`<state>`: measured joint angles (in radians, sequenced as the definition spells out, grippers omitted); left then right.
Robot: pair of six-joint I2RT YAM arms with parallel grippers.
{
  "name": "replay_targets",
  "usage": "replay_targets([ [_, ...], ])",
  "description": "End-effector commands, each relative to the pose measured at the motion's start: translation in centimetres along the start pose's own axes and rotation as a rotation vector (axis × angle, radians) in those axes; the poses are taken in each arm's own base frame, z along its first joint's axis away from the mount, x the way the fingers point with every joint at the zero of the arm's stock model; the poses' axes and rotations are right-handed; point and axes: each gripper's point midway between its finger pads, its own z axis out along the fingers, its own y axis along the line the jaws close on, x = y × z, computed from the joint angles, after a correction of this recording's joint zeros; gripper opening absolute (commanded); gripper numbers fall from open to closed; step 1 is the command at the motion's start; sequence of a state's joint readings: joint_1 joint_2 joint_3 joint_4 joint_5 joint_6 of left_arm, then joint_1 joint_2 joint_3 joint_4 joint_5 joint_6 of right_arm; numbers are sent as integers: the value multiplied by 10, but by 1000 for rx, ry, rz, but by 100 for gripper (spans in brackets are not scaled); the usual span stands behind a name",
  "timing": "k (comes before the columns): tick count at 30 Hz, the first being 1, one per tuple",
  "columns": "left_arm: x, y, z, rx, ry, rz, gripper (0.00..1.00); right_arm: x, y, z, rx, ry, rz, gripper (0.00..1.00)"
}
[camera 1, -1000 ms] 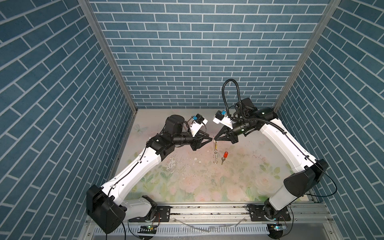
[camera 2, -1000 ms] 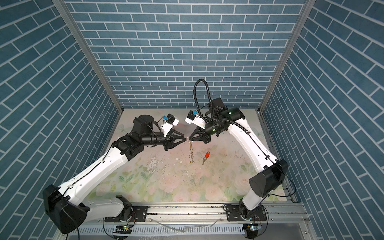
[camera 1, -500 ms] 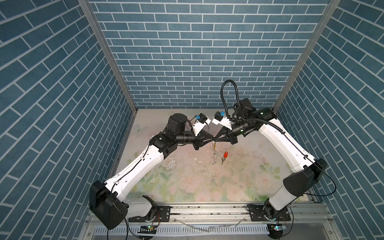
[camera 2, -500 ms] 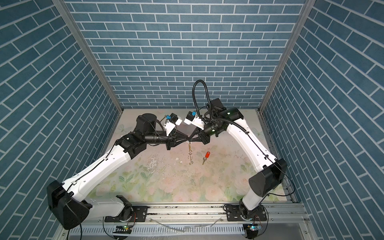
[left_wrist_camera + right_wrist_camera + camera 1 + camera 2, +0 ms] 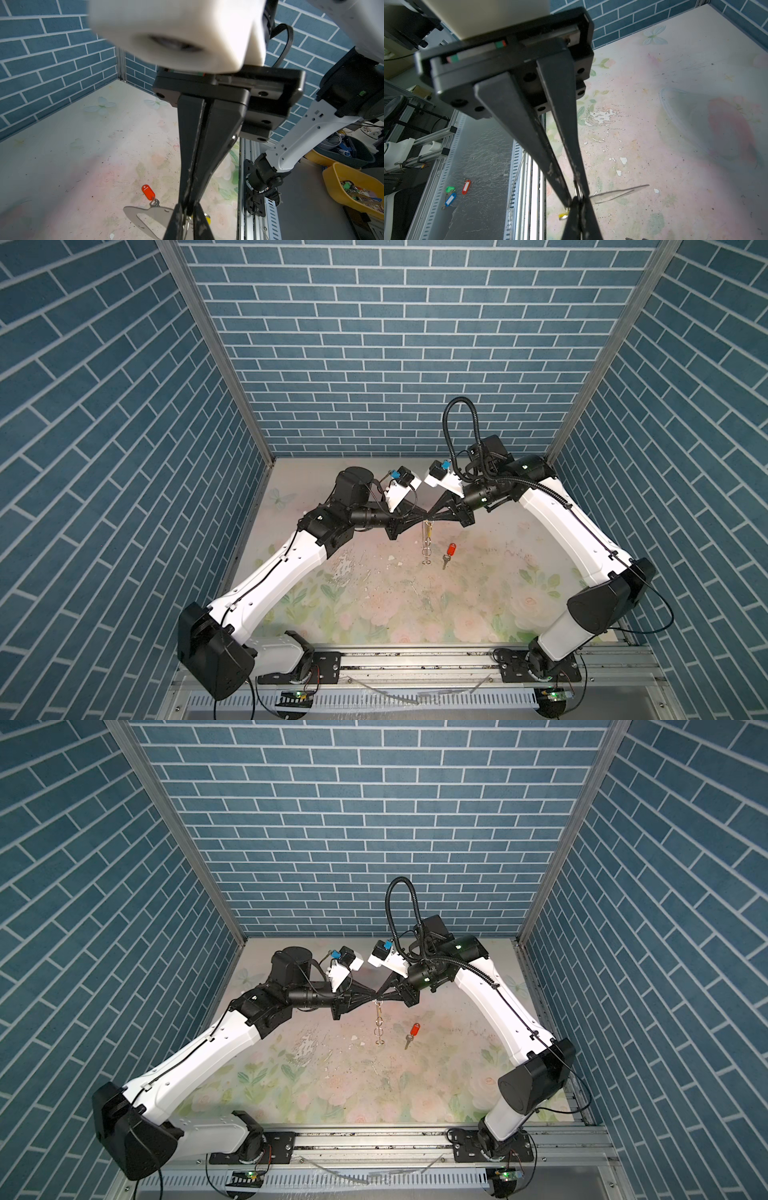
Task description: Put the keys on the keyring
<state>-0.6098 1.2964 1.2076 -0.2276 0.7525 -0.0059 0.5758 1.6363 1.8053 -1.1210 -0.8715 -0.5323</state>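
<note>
Both top views: left gripper and right gripper pinch the hanging keyring over a scuffed floral tabletop, blue-brick walls around.

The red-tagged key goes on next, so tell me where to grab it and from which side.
Take the red-tagged key by its red tag, coming straight down from above with the jaws across the tag's narrow width. It lies flat on the table, and the oblong plastic tag is probably thicker and easier to pinch than the thin metal blade.
</note>
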Motion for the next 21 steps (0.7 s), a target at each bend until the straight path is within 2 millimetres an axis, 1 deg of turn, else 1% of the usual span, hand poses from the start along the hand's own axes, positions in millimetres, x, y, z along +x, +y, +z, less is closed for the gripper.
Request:
replay_targets([
  [1, 1, 2, 0, -22, -1, 15, 9, -14, 21, -6, -50, -61, -87, 0],
  [5, 1, 4, 2, -29, -5, 18, 0, -15, 21, -8, -48, -67, -93, 0],
  [9, 0, 6, 0, -43, -27, 28, 0, -17, 20, -8, -30, -78, -93, 0],
  [15, -9, 8, -6, -80, -116, 26, 0, -20, 4, -13, 52, -115, -50, 0],
  [18, -16, 14, -12, -131, -191, 3, 0, -20, -4, -16, 108, -140, -22, 11],
  [21, -22, 21, -18, -175, -279, -25, 0, -23, -13, -20, 183, -185, 20, 15],
])
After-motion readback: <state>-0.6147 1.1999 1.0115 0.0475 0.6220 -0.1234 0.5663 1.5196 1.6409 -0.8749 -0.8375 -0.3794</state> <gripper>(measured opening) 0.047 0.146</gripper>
